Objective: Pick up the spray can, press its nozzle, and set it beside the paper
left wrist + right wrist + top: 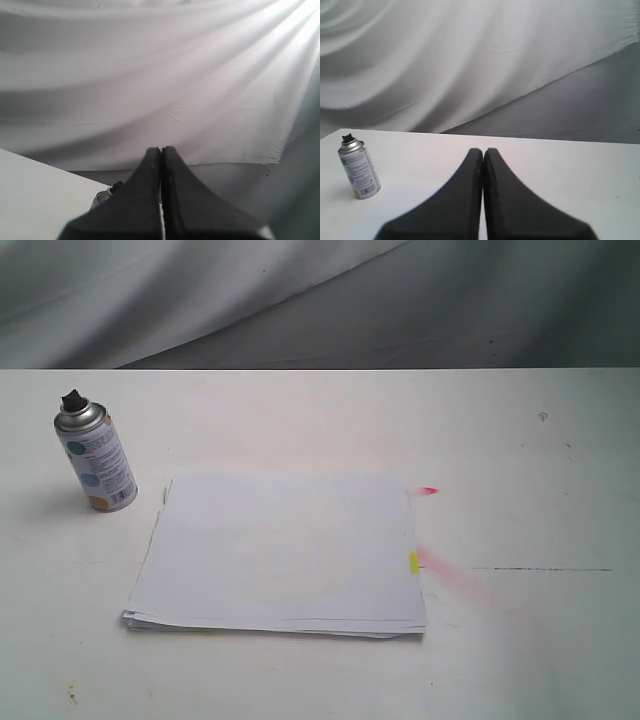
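- On the left part of the white table (300, 410), well back from the near edge: spray can (97, 458), upright, alone, touched by nothing.
- On top of its silver dome: small black nozzle (74, 399), free, with no finger on it.
- Near the middle of the table: paper (280, 552), lying flat as a thin stack, sheet edges a little uneven at the near side; yellow tab (413, 561) at its right edge.
- Between can and paper: a narrow strip of bare table, so near but not touching; can closest to the far left corner of the stack.
- Right of the paper: two pink smears (447, 571) on the table surface, one by the far right corner, one beside the tab.
- Left gripper (160, 152): black fingers pressed together, empty, pointing toward the grey cloth (150, 75) behind the table.
- Right gripper (483, 152): fingers together as well, empty, over the table, well apart from the can.
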You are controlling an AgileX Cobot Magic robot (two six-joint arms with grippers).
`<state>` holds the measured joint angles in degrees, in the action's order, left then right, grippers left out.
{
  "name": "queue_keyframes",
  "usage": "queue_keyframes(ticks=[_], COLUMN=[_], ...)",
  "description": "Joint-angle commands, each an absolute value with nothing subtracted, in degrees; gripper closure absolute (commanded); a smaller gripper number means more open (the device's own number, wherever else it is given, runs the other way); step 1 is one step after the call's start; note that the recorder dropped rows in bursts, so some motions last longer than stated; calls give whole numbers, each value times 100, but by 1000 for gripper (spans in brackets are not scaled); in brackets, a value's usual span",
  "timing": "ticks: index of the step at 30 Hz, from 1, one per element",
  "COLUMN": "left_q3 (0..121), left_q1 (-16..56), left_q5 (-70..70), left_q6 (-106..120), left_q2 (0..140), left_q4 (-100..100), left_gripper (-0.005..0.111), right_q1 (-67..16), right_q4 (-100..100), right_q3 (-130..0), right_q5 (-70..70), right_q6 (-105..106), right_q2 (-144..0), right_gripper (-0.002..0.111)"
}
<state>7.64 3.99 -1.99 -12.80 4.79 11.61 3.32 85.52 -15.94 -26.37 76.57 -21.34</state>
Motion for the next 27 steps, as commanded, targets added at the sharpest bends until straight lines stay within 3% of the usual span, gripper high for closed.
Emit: queue_keyframes(ticks=[1, 7, 16, 27], left_q3=[732, 701, 2, 0], left_q1=[397, 397, 397, 397], left_q5=[42, 923, 0, 506], left_q6=[-1353, -1353, -1353, -1342], left_q2=[486, 486, 486, 486], left_q4=[1193, 1168, 1168, 1128], left_gripper=[107, 107, 107, 107], right_q1=[309, 309, 309, 309], right_q4=[9783, 9798, 9779, 9800], right_q3=[-1037, -670, -364, -307], right_q5=[-2400, -2400, -1996, -1840], right_q6=[8844, 8859, 9042, 9042], right_q2=[-2114, -2114, -2114, -2114], right_gripper=[108, 108, 108, 108])
